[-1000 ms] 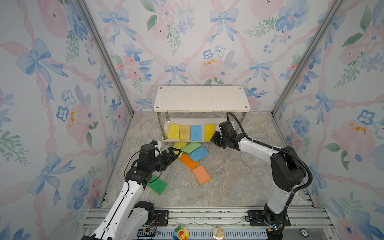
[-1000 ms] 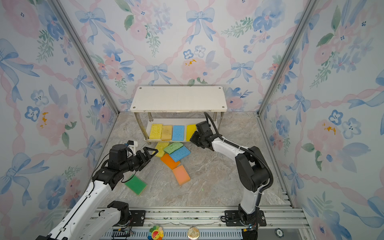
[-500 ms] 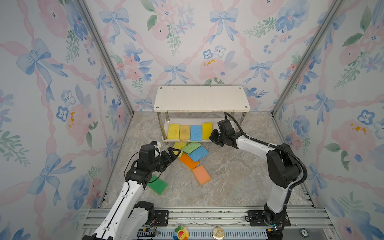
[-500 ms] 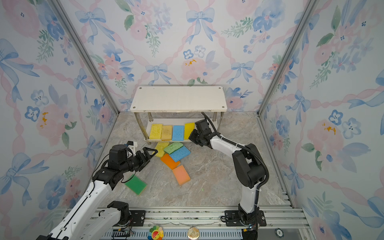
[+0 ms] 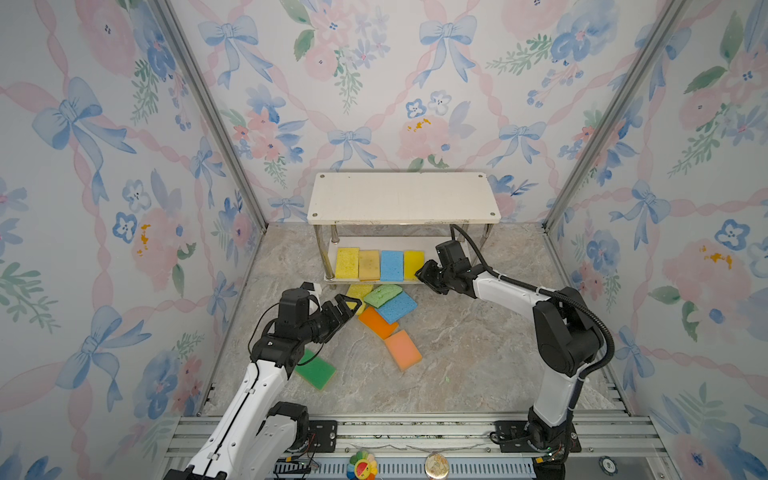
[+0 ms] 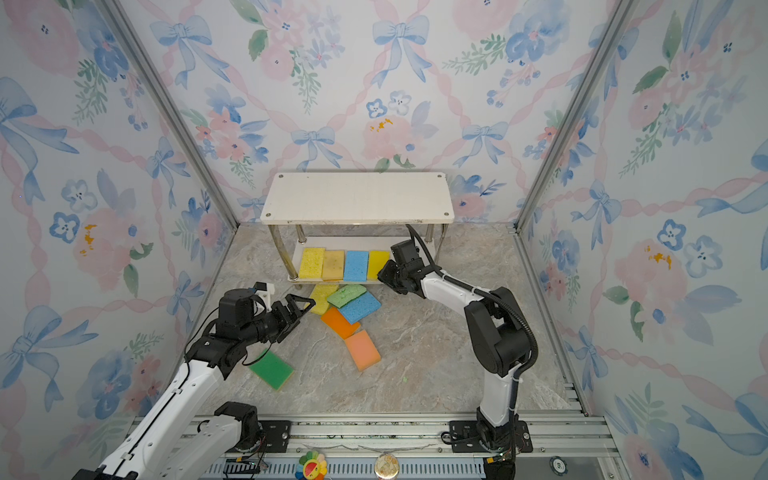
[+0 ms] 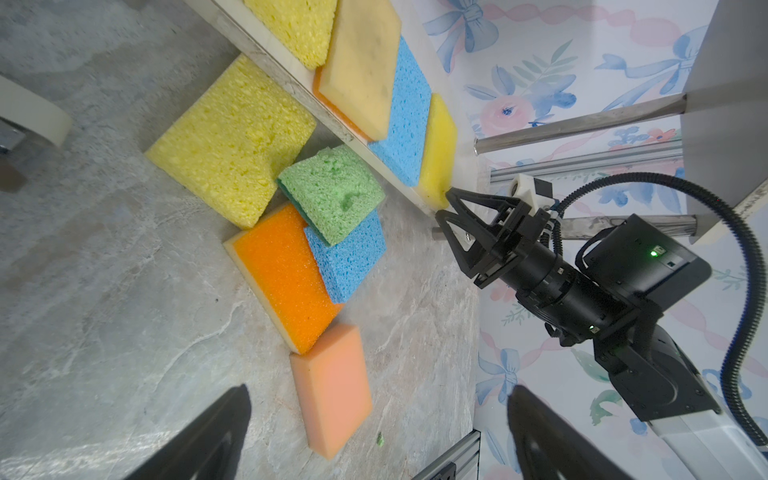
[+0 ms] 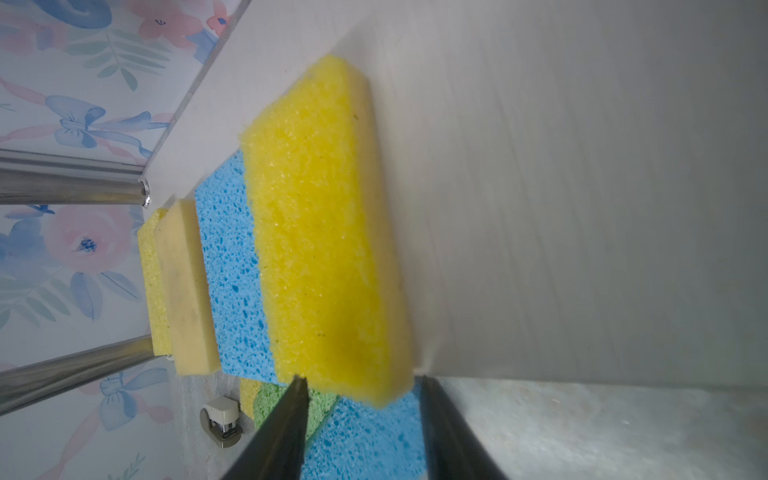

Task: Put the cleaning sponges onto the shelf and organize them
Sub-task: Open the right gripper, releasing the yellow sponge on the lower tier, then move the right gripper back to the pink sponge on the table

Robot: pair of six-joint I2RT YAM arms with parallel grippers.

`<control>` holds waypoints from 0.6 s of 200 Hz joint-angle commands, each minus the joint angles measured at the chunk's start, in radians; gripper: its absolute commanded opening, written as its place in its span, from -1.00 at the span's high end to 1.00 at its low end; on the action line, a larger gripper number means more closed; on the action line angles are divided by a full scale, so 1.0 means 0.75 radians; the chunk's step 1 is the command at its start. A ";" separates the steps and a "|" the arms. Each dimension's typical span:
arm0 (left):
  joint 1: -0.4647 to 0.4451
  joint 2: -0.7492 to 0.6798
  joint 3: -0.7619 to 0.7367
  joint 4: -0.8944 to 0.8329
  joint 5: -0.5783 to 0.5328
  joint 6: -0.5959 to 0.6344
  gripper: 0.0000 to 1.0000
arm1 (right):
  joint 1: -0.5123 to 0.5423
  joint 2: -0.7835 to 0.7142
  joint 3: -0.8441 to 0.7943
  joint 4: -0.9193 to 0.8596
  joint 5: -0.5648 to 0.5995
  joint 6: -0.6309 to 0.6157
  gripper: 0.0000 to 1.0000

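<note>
While the right jaws gape, a yellow sponge (image 8: pixel 324 249) lies shelved.

Yellow sponge (image 5: pixel 347 262), blue sponge (image 5: pixel 392 265), white shelf (image 5: pixel 403 197), floral blue-bow wallpaper (image 5: pixel 124 166).

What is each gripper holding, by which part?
Nothing: right gripper jaws stand open at the near end of the bright yellow rectangular foam sponge lying on the white two-tier shelf; left gripper open, empty.

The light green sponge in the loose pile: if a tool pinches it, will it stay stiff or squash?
The light green sponge probably squashes: its porous top shows a dent. It looks light, being open foam. A push would likely slide it off the blue sponge it partly lies on.
</note>
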 commanded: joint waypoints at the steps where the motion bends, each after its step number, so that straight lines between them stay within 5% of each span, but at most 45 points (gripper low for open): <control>1: 0.012 -0.004 -0.008 -0.016 0.000 0.021 -0.96 | -0.019 -0.080 -0.040 -0.015 0.020 -0.011 -0.13; 48: 0.023 0.006 0.073 -0.017 -0.073 0.044 -0.96 | -0.001 -0.216 -0.088 -0.104 0.040 -0.054 -0.46; 120: 0.032 0.013 0.226 -0.017 -0.247 0.107 -0.96 | 0.130 -0.533 -0.266 -0.345 0.077 -0.130 -0.58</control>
